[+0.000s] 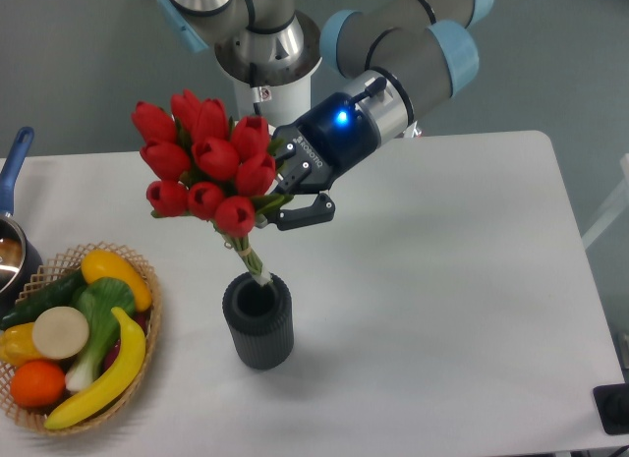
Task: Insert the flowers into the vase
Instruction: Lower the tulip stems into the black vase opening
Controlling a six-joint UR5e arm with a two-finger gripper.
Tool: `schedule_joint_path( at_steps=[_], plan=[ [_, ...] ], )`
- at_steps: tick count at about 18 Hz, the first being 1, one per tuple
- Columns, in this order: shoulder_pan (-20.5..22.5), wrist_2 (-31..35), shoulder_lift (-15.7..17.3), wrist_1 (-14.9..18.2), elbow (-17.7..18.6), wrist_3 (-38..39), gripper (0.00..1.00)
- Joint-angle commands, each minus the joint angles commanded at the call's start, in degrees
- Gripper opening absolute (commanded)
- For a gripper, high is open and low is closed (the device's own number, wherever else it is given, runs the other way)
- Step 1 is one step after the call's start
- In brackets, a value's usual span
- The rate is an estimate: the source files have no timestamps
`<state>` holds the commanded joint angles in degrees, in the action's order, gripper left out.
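The flowers (208, 162) are a tight bunch of red tulip buds with green leaves, tilted to the upper left. Their bundled stems (252, 262) slant down to the right, and the stem tips reach the mouth of the vase (258, 320). The vase is a small dark grey ribbed cylinder standing upright on the white table. My gripper (288, 200) comes in from the upper right and is shut on the flowers just under the buds, among the leaves.
A wicker basket (147, 280) with a banana, orange, cucumber and other produce sits at the front left. A pot with a blue handle (14, 162) is at the left edge. A black object (614, 408) lies on the table's front right corner.
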<state>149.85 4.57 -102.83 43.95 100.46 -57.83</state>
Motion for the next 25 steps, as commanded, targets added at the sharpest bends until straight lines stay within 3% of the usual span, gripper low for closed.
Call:
schedule_joint_path(
  at_steps=[16,25],
  plan=[
    [-0.53,0.44,-2.64,0.0,0.17,-0.97,0.39],
    [-0.62,1.23,-3.43,0.0,2.63,-5.09,0.39]
  ],
)
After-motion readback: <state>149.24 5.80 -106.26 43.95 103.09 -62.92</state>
